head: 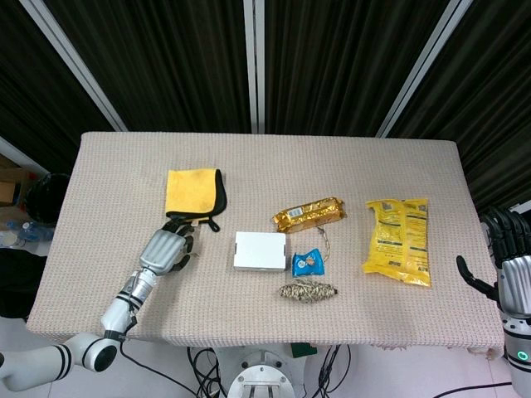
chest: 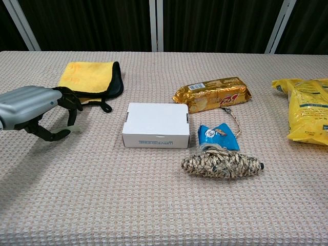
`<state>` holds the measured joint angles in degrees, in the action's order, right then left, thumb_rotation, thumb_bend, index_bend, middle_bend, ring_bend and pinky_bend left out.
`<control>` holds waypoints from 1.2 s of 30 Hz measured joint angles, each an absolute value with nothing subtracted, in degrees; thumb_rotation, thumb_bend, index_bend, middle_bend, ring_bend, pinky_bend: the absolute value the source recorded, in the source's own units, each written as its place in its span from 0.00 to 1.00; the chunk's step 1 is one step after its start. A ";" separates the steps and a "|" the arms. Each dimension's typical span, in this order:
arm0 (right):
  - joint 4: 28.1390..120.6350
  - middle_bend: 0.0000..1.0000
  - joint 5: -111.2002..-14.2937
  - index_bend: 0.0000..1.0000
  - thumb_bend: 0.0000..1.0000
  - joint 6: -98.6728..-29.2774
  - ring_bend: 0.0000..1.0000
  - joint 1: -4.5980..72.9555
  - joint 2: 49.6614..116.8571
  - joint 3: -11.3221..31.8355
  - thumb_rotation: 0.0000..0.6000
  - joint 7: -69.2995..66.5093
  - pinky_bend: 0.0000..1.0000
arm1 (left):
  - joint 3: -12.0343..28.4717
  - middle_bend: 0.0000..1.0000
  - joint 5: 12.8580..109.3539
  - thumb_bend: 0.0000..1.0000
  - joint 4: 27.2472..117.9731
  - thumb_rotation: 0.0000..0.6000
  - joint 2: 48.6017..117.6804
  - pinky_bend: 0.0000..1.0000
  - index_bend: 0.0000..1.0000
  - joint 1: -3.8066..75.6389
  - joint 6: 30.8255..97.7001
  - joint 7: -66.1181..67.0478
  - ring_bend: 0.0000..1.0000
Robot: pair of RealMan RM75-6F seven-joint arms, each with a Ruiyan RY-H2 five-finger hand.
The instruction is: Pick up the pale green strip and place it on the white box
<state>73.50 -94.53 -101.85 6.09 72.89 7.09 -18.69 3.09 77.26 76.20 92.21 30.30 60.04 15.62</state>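
Pale green strip (chest: 73,121) sits in the left hand (chest: 32,110), pinched between the dark fingertips (chest: 69,105) and the thumb below — only a short pale length shows, lying roughly level and sticking out rightward from the fingertips; whether it's clear of the table (chest: 154,205) I can't tell. In the head view the hand (head: 168,249) hides it. Hand is low at the table's left, just near of the yellow cloth (chest: 88,75). The white box (chest: 156,124) lies straight to the hand's right, a short gap between, long side running left-right — so the carry looks like a plain rightward shift, then a set-down on the lid. Right hand (head: 508,259) is well apart off the far right edge, fingers spread, holding nothing; left is clearly the nearer one.
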 measured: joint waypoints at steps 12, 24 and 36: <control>73.91 0.00 -94.80 0.00 0.32 -101.80 0.00 6.19 72.76 6.98 1.00 -18.20 0.00 | 3.09 0.26 76.68 0.42 76.84 1.00 91.83 0.20 0.58 30.36 59.75 16.15 0.09; 74.03 0.00 -94.82 0.00 0.32 -102.14 0.00 6.12 72.71 7.07 1.00 -18.36 0.00 | 3.65 0.27 78.40 0.42 80.93 1.00 89.23 0.20 0.58 30.02 62.34 14.38 0.09; 74.01 0.00 -94.73 0.00 0.32 -103.13 0.00 5.71 72.76 7.27 1.00 -19.05 0.00 | 5.20 0.27 80.85 0.42 91.71 1.00 85.64 0.20 0.59 34.10 59.70 18.71 0.09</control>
<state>74.01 -94.73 -103.13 5.71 72.76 7.27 -19.05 5.20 80.85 91.71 85.64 34.10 59.70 18.71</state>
